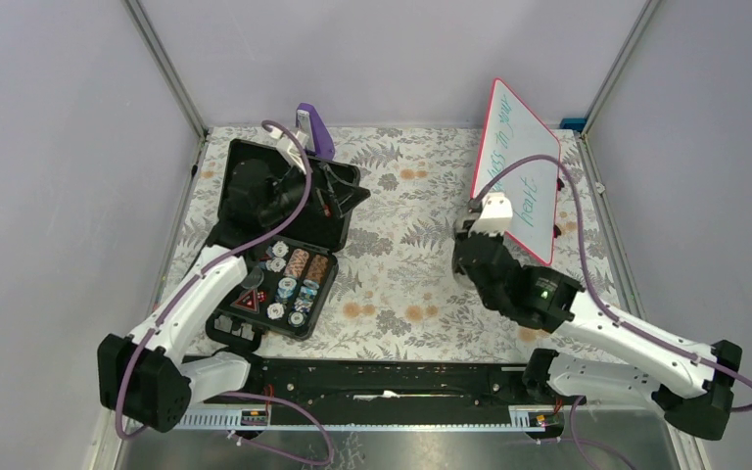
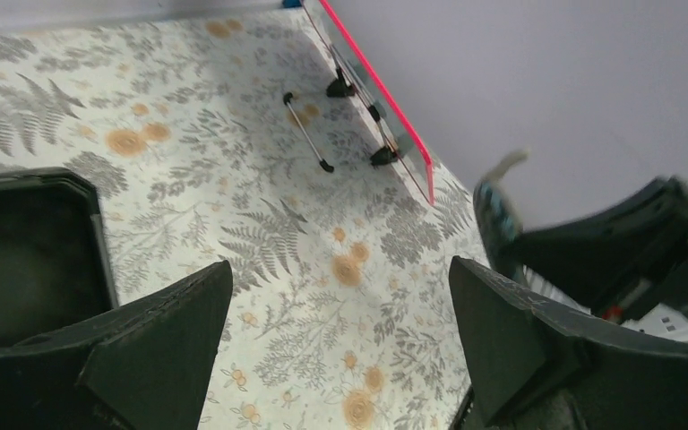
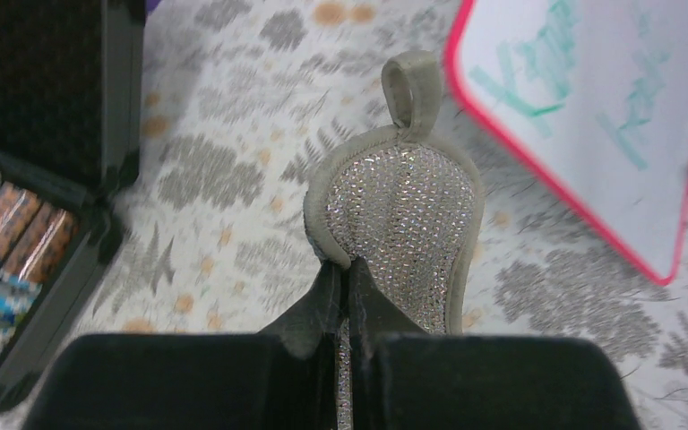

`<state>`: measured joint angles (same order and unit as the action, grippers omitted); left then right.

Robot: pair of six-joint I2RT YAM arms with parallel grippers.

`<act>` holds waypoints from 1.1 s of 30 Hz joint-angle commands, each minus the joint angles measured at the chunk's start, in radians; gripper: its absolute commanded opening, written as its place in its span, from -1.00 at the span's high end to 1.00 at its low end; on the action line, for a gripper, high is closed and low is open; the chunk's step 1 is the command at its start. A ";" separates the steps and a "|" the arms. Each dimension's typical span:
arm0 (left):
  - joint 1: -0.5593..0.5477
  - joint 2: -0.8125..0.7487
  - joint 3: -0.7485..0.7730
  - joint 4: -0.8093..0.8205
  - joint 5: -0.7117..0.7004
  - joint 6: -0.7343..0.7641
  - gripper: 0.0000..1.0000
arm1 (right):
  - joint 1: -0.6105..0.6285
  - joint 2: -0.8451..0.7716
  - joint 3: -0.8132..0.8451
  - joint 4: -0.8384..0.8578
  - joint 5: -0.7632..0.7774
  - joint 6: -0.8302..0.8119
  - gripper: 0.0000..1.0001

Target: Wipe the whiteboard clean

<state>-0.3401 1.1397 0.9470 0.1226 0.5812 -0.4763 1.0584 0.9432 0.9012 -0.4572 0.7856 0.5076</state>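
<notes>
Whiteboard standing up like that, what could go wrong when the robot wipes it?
The whiteboard stands tilted on small black feet, so a hard push might tip or slide it. The right end effector pinches the sparkly pad only around its middle, so it could bend or slip out.

R tool (image 3: 351, 269) pinching glittery pad (image 3: 403, 206); whiteboard (image 3: 591, 116) w/ green writing upper-R.

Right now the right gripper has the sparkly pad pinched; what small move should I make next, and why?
Probably ease the right gripper forward and to its right, bringing the sparkly pad up to the whiteboard. The pad is pinched but apart from the board, and the green writing is not yet wiped. The board stands propped at a tilt, so touch it gently.
</notes>
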 commanded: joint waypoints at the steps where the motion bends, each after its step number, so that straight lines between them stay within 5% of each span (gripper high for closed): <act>1: -0.067 0.029 0.040 0.048 0.020 -0.007 -0.98 | -0.106 -0.016 0.120 -0.006 0.097 -0.120 1.00; 5: -0.184 0.092 0.068 0.013 -0.030 -0.002 -0.93 | -0.264 -0.001 0.160 0.051 0.023 -0.179 1.00; 9: -0.307 0.188 0.154 -0.039 -0.138 -0.071 -0.88 | -0.498 0.064 0.190 0.084 -0.218 -0.172 1.00; 18: -0.374 0.492 0.451 -0.071 -0.140 -0.189 -0.70 | -0.877 0.187 0.187 0.130 -0.724 -0.135 1.00; 25: -0.403 0.699 0.652 -0.117 -0.085 -0.210 -0.30 | -1.020 0.176 0.128 0.160 -0.942 -0.160 1.00; 33: -0.417 0.849 0.836 -0.211 -0.124 -0.203 0.01 | -1.029 0.177 0.097 0.196 -1.081 -0.186 1.00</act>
<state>-0.7498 1.9686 1.6966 -0.0765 0.4717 -0.6807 0.0322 1.1389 1.0103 -0.3256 -0.1658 0.3485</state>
